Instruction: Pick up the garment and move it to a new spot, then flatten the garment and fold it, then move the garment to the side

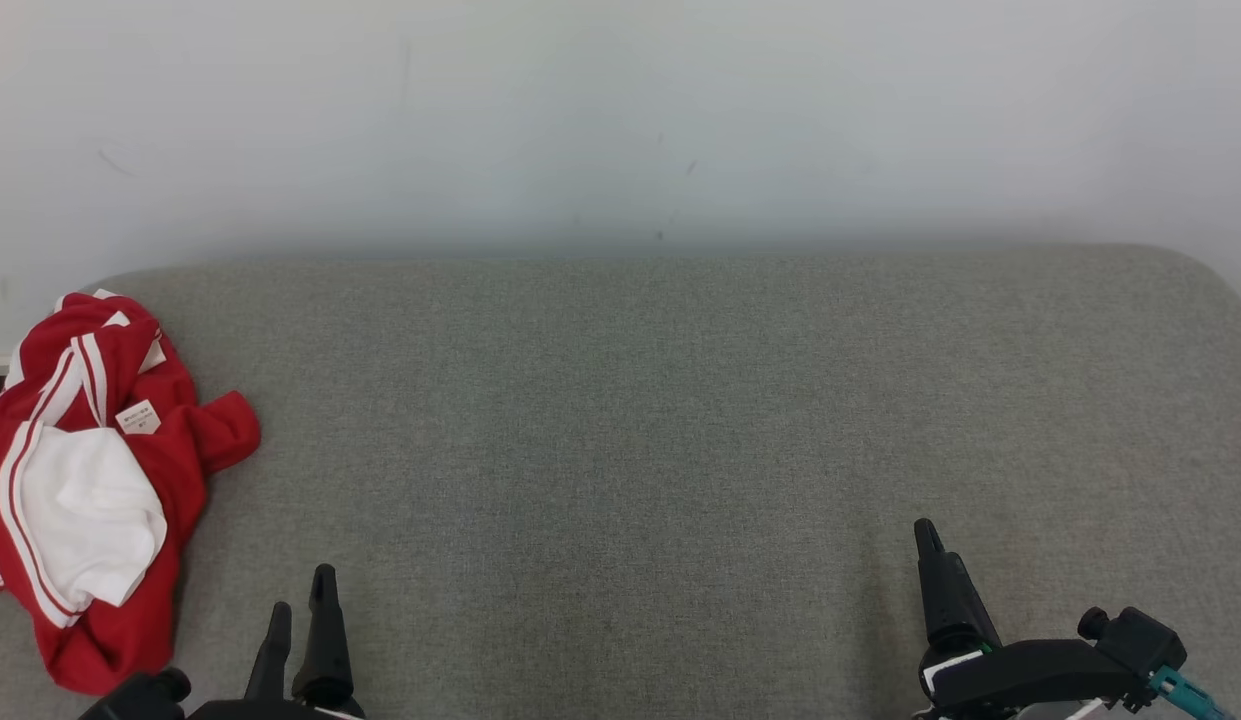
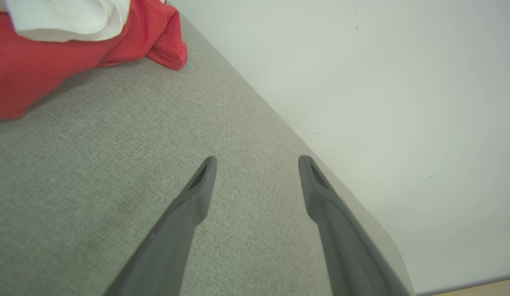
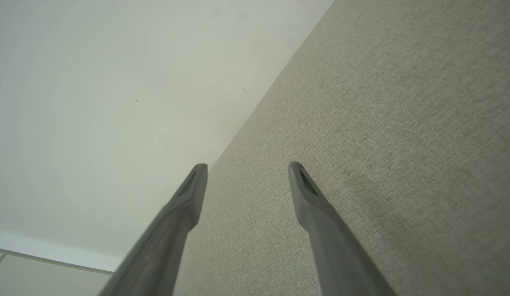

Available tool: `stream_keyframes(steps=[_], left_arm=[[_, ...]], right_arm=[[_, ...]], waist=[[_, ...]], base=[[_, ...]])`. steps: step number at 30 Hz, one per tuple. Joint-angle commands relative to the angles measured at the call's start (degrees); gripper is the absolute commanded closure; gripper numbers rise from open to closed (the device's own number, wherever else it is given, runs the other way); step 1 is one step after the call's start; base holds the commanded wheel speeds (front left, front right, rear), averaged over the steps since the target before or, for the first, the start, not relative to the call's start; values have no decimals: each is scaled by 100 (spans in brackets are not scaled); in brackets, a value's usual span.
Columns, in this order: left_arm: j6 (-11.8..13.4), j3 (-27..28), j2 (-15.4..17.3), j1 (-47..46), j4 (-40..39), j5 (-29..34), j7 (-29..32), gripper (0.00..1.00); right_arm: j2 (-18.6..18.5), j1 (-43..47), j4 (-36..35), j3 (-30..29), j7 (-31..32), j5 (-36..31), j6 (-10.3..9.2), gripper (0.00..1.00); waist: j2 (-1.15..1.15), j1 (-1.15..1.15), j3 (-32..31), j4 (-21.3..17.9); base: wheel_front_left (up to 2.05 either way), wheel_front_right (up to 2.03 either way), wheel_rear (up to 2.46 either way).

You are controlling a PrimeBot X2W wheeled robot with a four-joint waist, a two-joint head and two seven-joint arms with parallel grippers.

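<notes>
- Garment (image 1: 100,490), red with white panels and stripes, lies crumpled at the far left of the desk (image 1: 620,420), reaching its left edge; nothing holds it.
- Left gripper (image 1: 302,595) sits low at the near edge, just right of the garment and apart from it, jaws parted and holding nothing. In its wrist view the garment (image 2: 53,61) lies ahead and to that view's left.
- Desk middle, plain grey fabric, looks the likely new spot.
- Right gripper (image 3: 247,168) hangs at the near right, well apart from the garment, jaws parted and holding nothing.
- Step in hand, as I judge it: the first pickup, not yet begun. The next move calls for the left arm to swing left, come down on a raised fold and close on it.
</notes>
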Motion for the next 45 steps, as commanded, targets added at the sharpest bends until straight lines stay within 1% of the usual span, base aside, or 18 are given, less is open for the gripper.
stream_keyframes(steps=[1, 3, 4, 6, 10, 17, 23, 32, 45], left_arm=[[28, -30, 26, -1, -90, 253, -59, 0], [45, -71, 30, 5, -89, 498, -96, 0], [45, -71, 30, 5, -89, 498, -96, 0], [97, -119, 46, 14, -87, 836, -151, 0], [147, -201, 83, 32, -84, 1237, -220, 0], [251, -351, 177, 52, -54, 1846, -336, 0], [333, -492, 275, 45, -84, 2298, -431, 0], [437, -698, 368, 49, -121, 2841, -567, 0], [550, -881, 449, 96, -67, 3441, -738, 0]], right_arm=[[-13, -108, -50, 15, -55, -186, 20, 0], [-14, -104, -15, 26, -90, -356, 21, 0], [-14, -104, -15, 26, -90, -356, 21, 0], [-15, -107, 37, 9, -146, -665, 21, 0], [-15, -120, 43, -17, -216, -1026, 22, 0], [-16, -133, 55, -10, -328, -1695, 23, 0], [-18, -150, 168, 36, -426, -2110, 25, 0], [-19, -168, 300, -1, -562, -2725, 26, 0], [-21, -151, 389, -24, -729, -3322, 28, 0]], waist=[[0, 0, 0, 1], [0, 0, -2, 4], [0, 0, -2, 4], [0, 0, -5, 7], [0, 0, -9, 7], [0, 0, -14, 5], [0, 0, -16, 1], [0, 0, -20, 1], [0, 0, -32, -14]], base=[[0, 0, 0], [0, 0, 0], [0, 0, 0], [0, 0, 0], [0, 0, 0], [0, 0, 0], [0, 0, 0], [0, 0, 0], [0, 0, 0]])
